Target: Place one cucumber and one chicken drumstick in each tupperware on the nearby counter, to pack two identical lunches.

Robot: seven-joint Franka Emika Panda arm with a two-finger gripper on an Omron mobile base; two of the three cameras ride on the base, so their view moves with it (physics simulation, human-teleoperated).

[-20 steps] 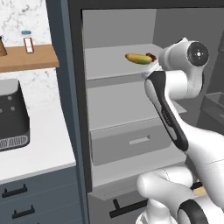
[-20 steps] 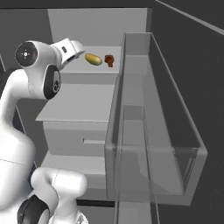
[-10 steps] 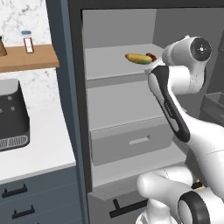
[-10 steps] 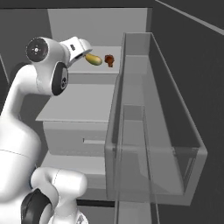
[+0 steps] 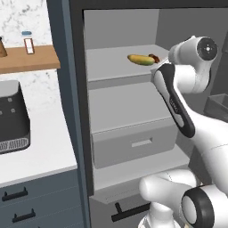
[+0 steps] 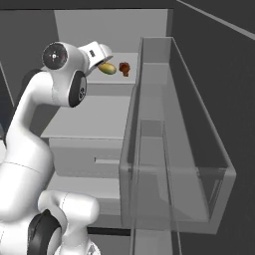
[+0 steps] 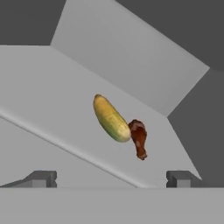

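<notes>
Grey refrigerator shelves fill the centre of the left base view, inside an open cabinet with dark walls. To the left of it, a white counter runs over blue-grey cabinet fronts, carrying a dark appliance at the left edge of the frame.

Cucumber: yellow-green, oblong, with a mottled skin. It lies flat on the upper shelf, at the centre of the hand view, angled from upper left to lower right. In the left base view it sits at upper centre; in the right base view at upper left of centre.

Chicken drumstick: reddish brown, small, with its narrow bone end toward the bottom of the hand view. It lies just beside the cucumber's lower right end; whether the two touch cannot be told.

Gripper: the jaws are spread wide. The two dark fingertips rise at lower left and lower right of the hand view, with nothing between them. The gripper holds nothing and touches nothing; the cucumber and drumstick lie ahead of it on the shelf.
</notes>
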